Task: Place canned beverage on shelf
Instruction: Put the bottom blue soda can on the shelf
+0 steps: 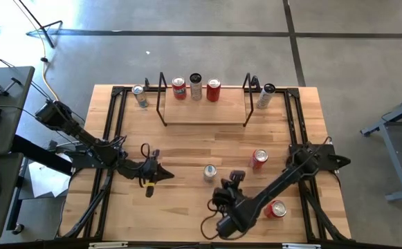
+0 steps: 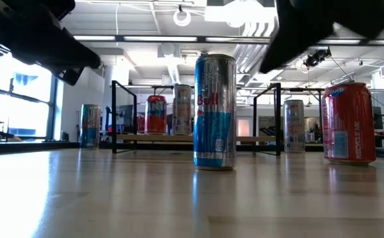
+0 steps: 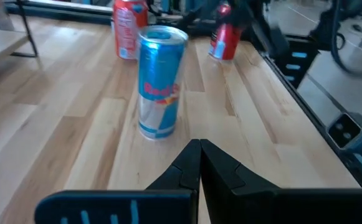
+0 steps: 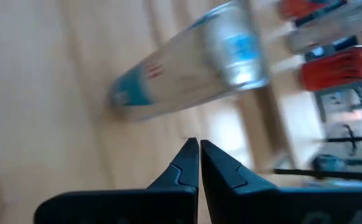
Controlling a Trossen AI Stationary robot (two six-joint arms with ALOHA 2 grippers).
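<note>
A blue-and-silver can (image 1: 209, 172) (image 2: 215, 112) (image 3: 161, 81) (image 4: 187, 62) stands upright on its base near the table's middle. The shelf (image 1: 204, 116) (image 2: 192, 139), a light-wood board between two black wire frames, sits at the far edge with three cans on it. My left gripper (image 1: 166, 174) (image 3: 199, 146) is shut, a little to the left of the blue can, pointing at it. My right gripper (image 1: 232, 181) (image 4: 199, 144) is shut, just to the near right of the same can, pointing down toward it. Neither touches it.
A red can (image 1: 259, 160) (image 2: 349, 122) stands right of the blue can, and another red one (image 1: 277, 209) stands near the front right by my right arm. One can (image 1: 140, 96) stands left of the shelf, another (image 1: 266, 96) right of it.
</note>
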